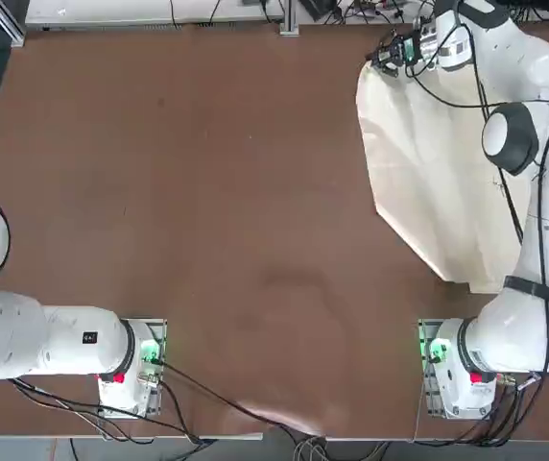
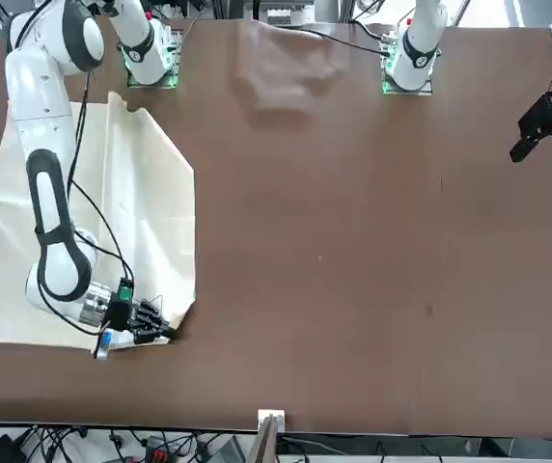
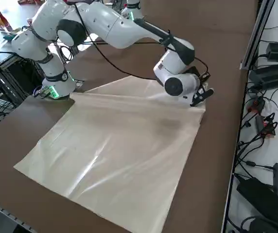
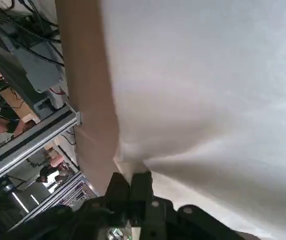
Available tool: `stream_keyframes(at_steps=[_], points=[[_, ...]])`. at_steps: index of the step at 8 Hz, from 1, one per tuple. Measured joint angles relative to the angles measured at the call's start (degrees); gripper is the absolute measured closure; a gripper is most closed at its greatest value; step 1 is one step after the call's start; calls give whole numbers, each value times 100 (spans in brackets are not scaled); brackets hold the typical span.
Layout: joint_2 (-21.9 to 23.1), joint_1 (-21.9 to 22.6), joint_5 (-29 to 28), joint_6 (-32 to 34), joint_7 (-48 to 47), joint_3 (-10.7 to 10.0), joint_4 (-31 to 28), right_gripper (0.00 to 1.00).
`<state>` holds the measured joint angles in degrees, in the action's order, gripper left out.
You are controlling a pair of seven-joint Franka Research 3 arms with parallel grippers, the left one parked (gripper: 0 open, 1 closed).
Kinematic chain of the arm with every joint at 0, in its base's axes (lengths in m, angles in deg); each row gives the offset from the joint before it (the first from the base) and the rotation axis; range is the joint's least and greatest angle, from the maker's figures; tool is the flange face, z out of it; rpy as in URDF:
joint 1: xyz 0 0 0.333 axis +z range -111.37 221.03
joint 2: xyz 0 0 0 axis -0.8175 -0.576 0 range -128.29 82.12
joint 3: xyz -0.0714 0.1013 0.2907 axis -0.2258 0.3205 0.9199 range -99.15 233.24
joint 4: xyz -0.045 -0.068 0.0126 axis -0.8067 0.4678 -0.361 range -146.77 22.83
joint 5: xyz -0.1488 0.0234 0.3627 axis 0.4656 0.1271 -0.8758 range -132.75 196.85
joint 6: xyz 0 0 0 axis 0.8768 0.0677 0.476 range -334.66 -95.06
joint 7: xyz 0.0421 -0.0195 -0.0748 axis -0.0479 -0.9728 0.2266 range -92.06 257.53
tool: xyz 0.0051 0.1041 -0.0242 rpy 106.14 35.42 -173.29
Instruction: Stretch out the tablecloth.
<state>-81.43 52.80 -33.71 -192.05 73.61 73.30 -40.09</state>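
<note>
The tablecloth [image 1: 442, 163] lies on the right half of the table [image 1: 207, 221], partly folded over on itself, so that only a slanted shape of it is spread flat. One side runs along the table's right edge, and one corner sits close to the far edge, right of its middle. The right gripper [image 1: 386, 56] is down at that far corner of the cloth, low over the tabletop. In the wrist view its fingers [image 4: 131, 186] are pressed together with a pinch of cream fabric rising from between them, so it appears to be clamped on the cloth's corner [image 4: 128, 162].

The step in hand looks like drawing this corner out towards the open left side of the table, so the doubled part unfolds. To do it well, the arm should keep the pinch firm and lift only slightly, so the corner clears the wood without hauling the whole sheet along. The pull should run along the far edge, steady and slow, since thin fabric can slip from a small pinch or bunch if jerked. The release should come once the crease lines go flat and the sheet lies as a full square.
</note>
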Motion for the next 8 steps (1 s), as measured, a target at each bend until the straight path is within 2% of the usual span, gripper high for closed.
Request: stream_keyframes(at_steps=[8], points=[[-316, 372, -518, -26, -1, 5, 357, 96]])
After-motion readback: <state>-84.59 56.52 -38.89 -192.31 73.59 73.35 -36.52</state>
